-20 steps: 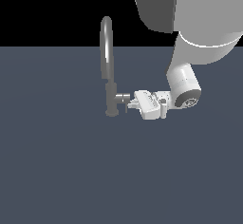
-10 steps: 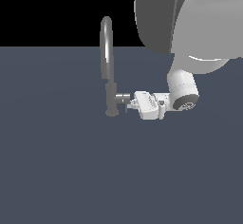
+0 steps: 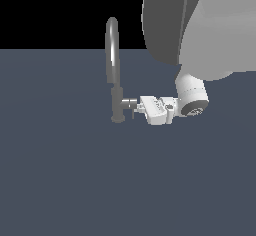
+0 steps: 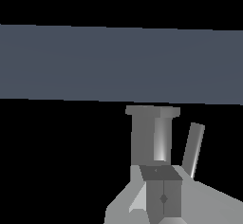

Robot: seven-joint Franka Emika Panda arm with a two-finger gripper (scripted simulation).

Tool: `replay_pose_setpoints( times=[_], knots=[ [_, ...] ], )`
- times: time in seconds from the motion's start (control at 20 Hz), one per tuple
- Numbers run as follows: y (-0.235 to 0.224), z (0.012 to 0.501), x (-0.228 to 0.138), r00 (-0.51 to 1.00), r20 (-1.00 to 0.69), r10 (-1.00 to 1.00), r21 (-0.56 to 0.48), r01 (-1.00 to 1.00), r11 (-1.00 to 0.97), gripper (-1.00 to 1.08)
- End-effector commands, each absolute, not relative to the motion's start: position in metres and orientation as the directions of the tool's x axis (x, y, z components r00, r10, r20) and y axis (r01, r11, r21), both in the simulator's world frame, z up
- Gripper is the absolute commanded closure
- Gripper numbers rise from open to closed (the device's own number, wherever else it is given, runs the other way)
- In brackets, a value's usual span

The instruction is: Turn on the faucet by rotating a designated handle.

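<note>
The faucet [image 3: 114, 70] stands on the grey floor [image 3: 60, 170], left of centre in the exterior view. Its handle [image 3: 129, 103] sticks out to that view's right, with the gripper [image 3: 137, 106] right at its tip. The wrist view alone shows the fingers [image 4: 163, 197] pressed together at the faucet's handle, grasping nothing.

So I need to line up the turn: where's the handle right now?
In the exterior view, the handle juts from the faucet toward the view's right, low on its body, with the gripper at its tip.
</note>
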State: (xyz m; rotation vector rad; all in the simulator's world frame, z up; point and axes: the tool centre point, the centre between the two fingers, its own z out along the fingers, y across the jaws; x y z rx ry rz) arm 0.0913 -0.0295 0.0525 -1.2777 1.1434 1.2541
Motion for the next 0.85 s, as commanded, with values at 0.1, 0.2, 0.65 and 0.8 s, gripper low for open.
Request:
replay_pose_setpoints(
  times=[0.1,0.2,0.65,0.8],
  knots=[
    [-0.019,0.064,0.105,0.044,-0.999,0.016,-0.045,-0.995,-0.088,1.08],
    [-0.019,0.059,0.107,0.037,-0.999,0.014,-0.038,-0.996,-0.081,1.08],
    [-0.018,0.039,0.116,0.010,-1.000,0.003,-0.010,-0.999,-0.054,1.08],
    [-0.018,0.035,0.118,0.005,-1.000,0.001,-0.005,-0.999,-0.048,1.08]
  ],
)
